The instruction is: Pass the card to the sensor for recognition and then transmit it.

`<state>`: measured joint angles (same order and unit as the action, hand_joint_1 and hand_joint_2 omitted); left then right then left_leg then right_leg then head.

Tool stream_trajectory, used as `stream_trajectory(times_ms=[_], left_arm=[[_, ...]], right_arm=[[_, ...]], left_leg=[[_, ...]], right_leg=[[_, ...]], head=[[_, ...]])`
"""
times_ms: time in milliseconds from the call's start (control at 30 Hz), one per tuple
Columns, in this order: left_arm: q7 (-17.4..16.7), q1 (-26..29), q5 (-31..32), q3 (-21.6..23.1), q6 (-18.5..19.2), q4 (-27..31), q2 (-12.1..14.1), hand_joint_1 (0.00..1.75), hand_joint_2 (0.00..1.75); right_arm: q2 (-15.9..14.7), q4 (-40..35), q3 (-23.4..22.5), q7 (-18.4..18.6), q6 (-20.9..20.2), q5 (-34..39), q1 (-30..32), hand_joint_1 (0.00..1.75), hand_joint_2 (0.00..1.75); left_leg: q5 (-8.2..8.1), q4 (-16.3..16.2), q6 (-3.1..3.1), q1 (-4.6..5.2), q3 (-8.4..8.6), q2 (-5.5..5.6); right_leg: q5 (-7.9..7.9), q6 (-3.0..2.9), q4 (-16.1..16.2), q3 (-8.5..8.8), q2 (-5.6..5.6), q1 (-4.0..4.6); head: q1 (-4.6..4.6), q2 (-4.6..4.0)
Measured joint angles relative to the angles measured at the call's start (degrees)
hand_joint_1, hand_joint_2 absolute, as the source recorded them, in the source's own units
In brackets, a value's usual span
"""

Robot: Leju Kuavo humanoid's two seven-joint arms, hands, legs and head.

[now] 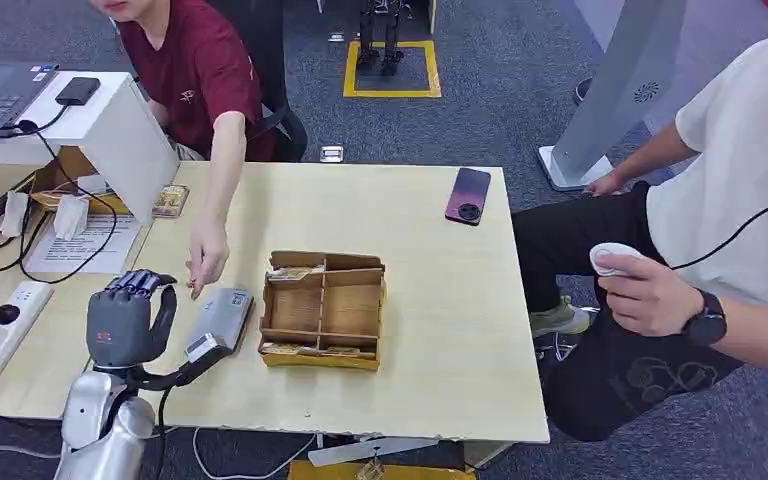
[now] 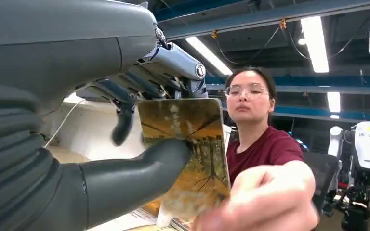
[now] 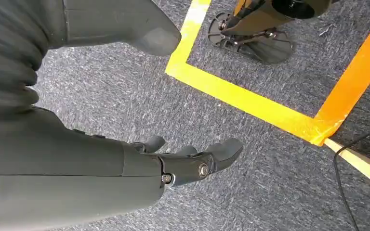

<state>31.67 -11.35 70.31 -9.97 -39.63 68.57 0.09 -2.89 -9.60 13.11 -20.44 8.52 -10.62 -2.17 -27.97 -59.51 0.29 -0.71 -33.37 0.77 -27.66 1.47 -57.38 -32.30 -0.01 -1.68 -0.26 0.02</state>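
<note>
Overhead, the left hand (image 1: 125,318) stood raised over the table (image 1: 440,340) beside the grey sensor (image 1: 220,318), with a person's hand (image 1: 207,255) reaching close. At the left wrist, thumb and fingers (image 2: 173,60) pinched the card (image 2: 188,144). At the right wrist, the right hand (image 3: 183,163) hung over carpet, fingers apart, holding nothing.

Even, bright indoor light falls on the tabletop (image 1: 440,330), with soft, faint shadows. In the left wrist view, ceiling strip lights (image 2: 314,36) glare white, and the person's hand (image 2: 265,202) close to the lens is blurred. The carpet in the right wrist view is sharp.
</note>
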Motion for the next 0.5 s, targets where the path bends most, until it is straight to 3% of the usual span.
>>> stream_trajectory(times_ms=[367, 500], left_arm=[[0.1, 0.0, -1.6, 0.4, 0.0, -0.2, 0.4, 1.75, 1.75], [0.7, 0.0, -7.7, 1.6, 0.0, -0.6, 0.8, 1.75, 1.75]], right_arm=[[0.0, 0.0, 0.0, 0.1, 0.1, -0.2, 0.0, 0.0, 1.75], [0.0, 0.0, 0.0, 0.1, 0.1, -0.2, 0.0, 0.0, 1.75]], left_leg=[[0.0, 0.0, 0.0, 0.0, 0.0, 0.0], [0.0, 0.0, 0.0, 0.0, 0.0, 0.0]], right_leg=[[0.0, 0.0, 0.0, 0.0, 0.0, 0.0], [0.0, 0.0, 0.0, 0.0, 0.0, 0.0]], head=[[0.0, 0.0], [0.0, 0.0]])
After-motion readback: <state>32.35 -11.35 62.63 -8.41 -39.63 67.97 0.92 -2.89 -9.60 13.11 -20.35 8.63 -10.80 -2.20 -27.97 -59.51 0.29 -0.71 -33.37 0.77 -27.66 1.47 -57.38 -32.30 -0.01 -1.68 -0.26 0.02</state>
